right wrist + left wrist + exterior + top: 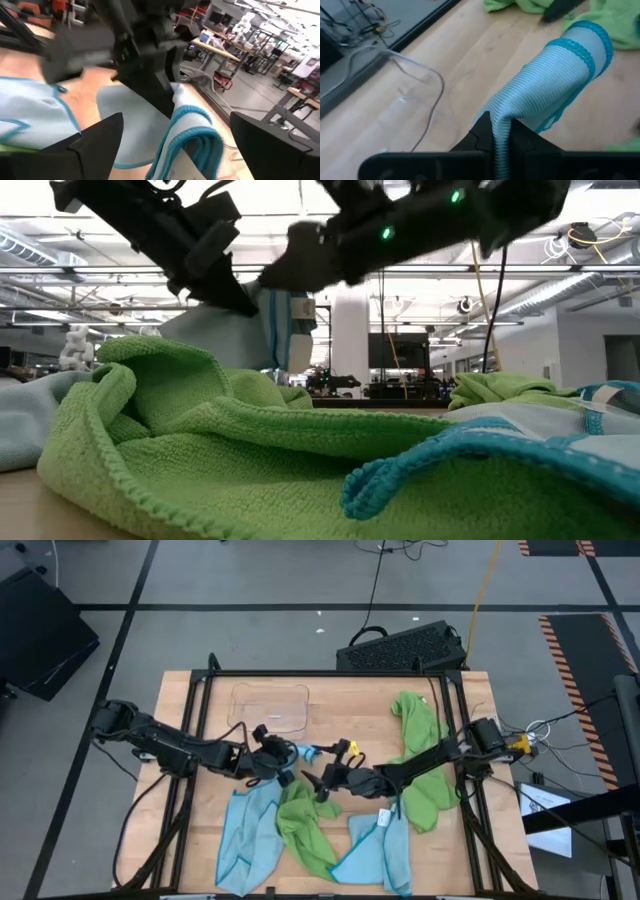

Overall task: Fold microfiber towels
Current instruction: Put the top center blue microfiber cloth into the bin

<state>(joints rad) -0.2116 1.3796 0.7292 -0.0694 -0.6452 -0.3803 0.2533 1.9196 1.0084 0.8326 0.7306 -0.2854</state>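
Observation:
My left gripper [272, 758] is above the table's middle, shut on a light blue microfiber towel [250, 828] with a teal hem. That towel's end [580, 50] sticks out past the fingers. My right gripper [185, 145] faces it, open, with its fingers on either side of that end and not touching it. A lime green towel [305, 825] lies crumpled on the table beside the blue one. A second blue towel [380, 852] with a white tag lies to its right. Another green towel [420, 755] lies at the right. My left gripper pinches the blue towel between its two fingers at a gathered fold [500, 132] near one hemmed end. That end curls out beyond the fingertips. The fingers slant down toward the table's right. The rest of the towel hangs down, and its lower part [245, 840] lies on the table.
A clear plastic tray [270, 708] sits at the back, left of the middle. A black metal frame [190, 720] runs along the table's edges. Bare wood shows between the tray and the far green towel.

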